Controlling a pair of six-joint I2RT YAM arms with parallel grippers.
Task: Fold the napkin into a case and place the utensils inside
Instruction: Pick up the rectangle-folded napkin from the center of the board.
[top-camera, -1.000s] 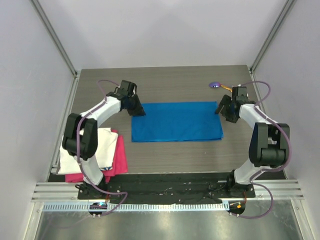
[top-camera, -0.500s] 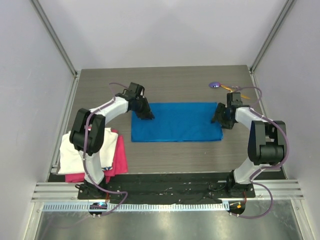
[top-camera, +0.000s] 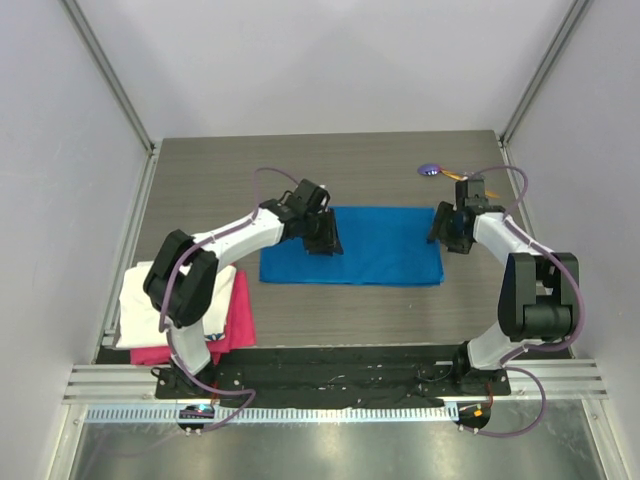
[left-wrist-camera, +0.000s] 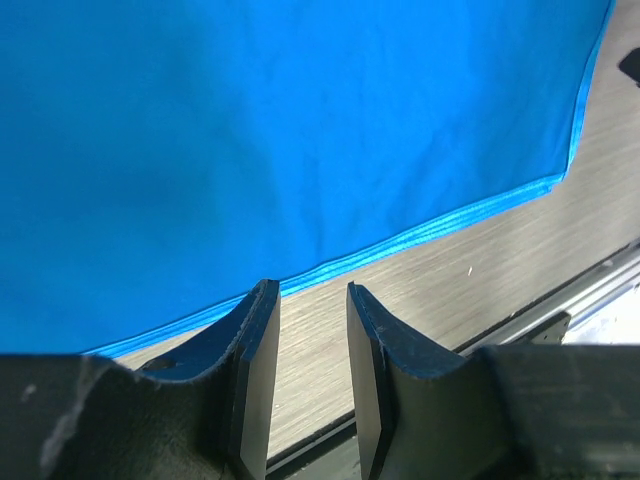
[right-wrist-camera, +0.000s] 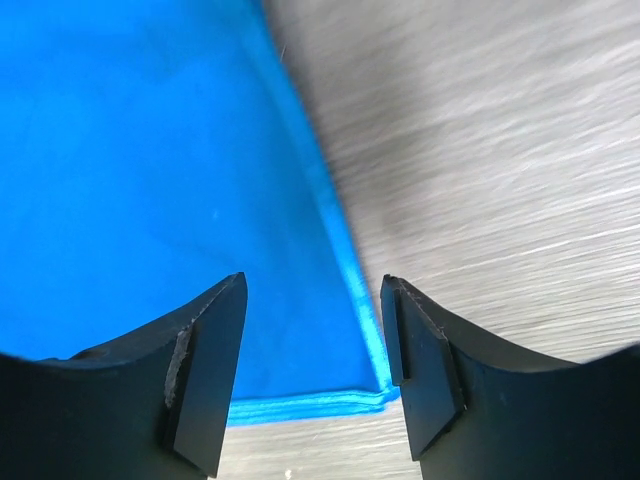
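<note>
The bright blue napkin (top-camera: 380, 255) lies flat on the table as a wide folded rectangle. It fills the top of the left wrist view (left-wrist-camera: 300, 130) and the left of the right wrist view (right-wrist-camera: 150, 180). My left gripper (top-camera: 326, 241) is over the napkin's left part, open and empty (left-wrist-camera: 305, 292), its tips above the napkin's near hem. My right gripper (top-camera: 447, 232) is open and empty (right-wrist-camera: 312, 285), straddling the napkin's right edge near its corner. The utensils lie at the far right: a purple head (top-camera: 429, 170) and an orange-yellow piece (top-camera: 456, 177) beside it.
A white cloth (top-camera: 175, 295) lies on a pink cloth (top-camera: 240, 315) at the table's left near edge. Metal rails (top-camera: 330, 385) run along the near edge, also at the lower right of the left wrist view (left-wrist-camera: 590, 290). Frame posts and walls stand on both sides.
My left gripper has moved right, from the napkin's far left corner to over its left part. My right gripper has shifted slightly at the right edge. The napkin looks much the same.
</note>
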